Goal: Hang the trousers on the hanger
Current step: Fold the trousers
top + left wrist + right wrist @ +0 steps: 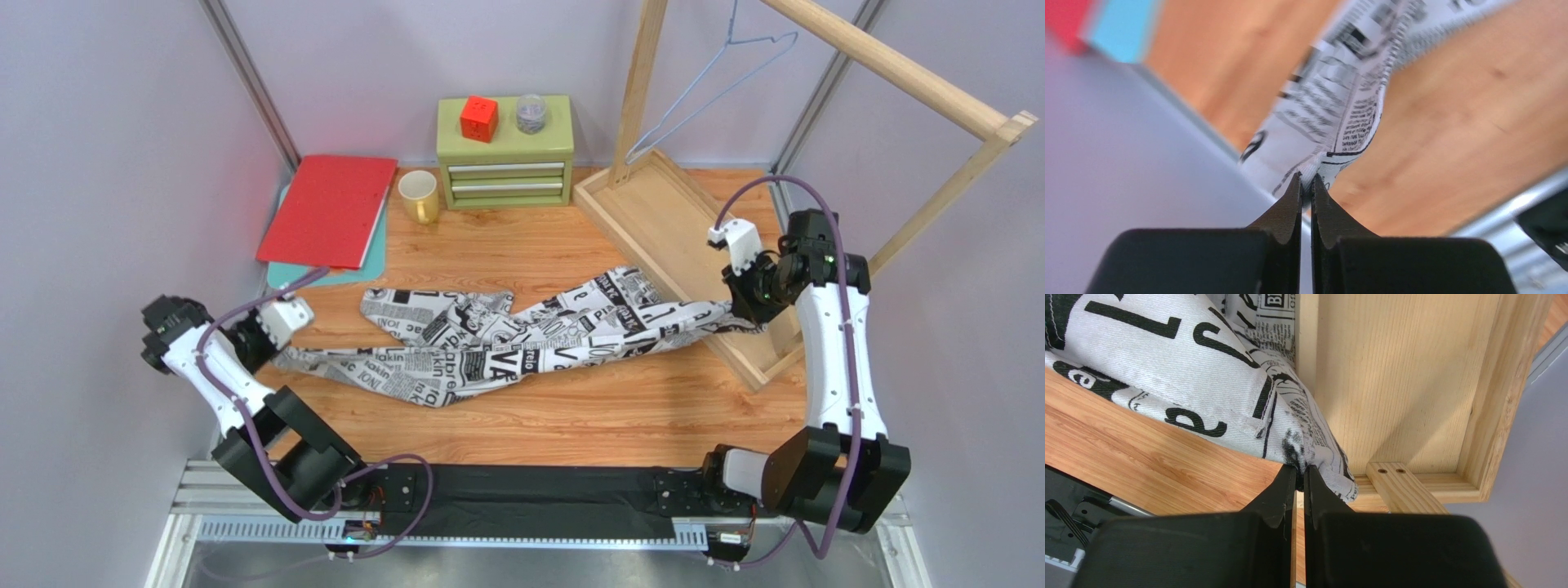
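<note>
Wooden tabletop (577, 410) carries one pair of trousers (491, 337), white with black newspaper print, lying crumpled between my two grippers. My left gripper (1306, 180) is pinched shut on one end, and my right gripper (1301, 471) on the other, which lies over the base edge of the one wooden rack (669, 221). One wire hanger (711, 80) hangs above that base, well apart from the cloth, and behind stand one green drawer chest (505, 153), one mug (418, 196) and one red folder (328, 208).

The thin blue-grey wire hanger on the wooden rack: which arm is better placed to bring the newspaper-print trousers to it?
Probably right. The right arm pinches the white newspaper-print trousers at the light wooden rack's base, close to the pale blue-grey wire hanger; the left arm holds the opposite end, farthest away.
</note>
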